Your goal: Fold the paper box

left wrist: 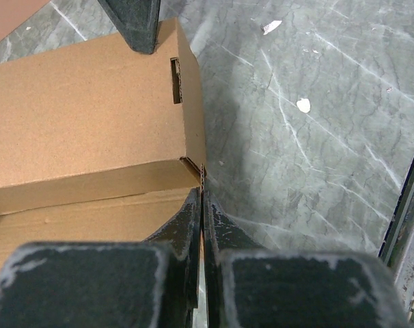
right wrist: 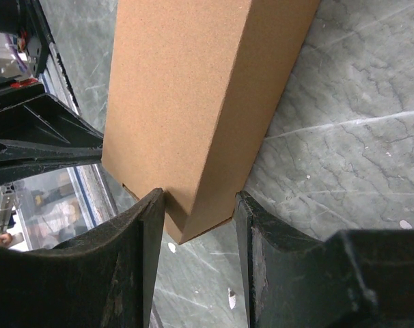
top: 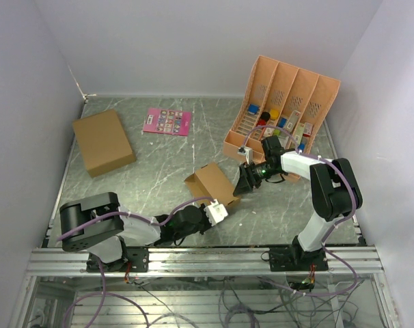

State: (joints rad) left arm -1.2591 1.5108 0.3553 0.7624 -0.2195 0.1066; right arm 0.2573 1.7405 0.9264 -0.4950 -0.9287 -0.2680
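A plain brown thin-cardboard paper box (top: 210,184) sits on the grey-green marbled table (top: 159,171) (white walls (top: 193,41) around) — left claw (left wrist: 202,201) pinching its thin flap edge, right claw (right wrist: 198,198) clamping its end.

I count two robot arms, one left arm (top: 125,229) and one right arm (top: 330,191). Each arm carries one hand, so there are two hands, the left hand (top: 223,205) and the right hand (top: 246,179). Every hand has two fingers (right wrist: 135,260) — four in total. There is one worktop (top: 166,164). On it I see two brown cardboard things: one small paper box (top: 210,183) and one larger flat box (top: 103,142). There is also one pink card (top: 167,121). One peach rack (top: 309,92) has four compartments — the small coloured pieces (top: 274,115) inside are several, too small to count exactly. Two white specks (left wrist: 302,104) show on the worktop.
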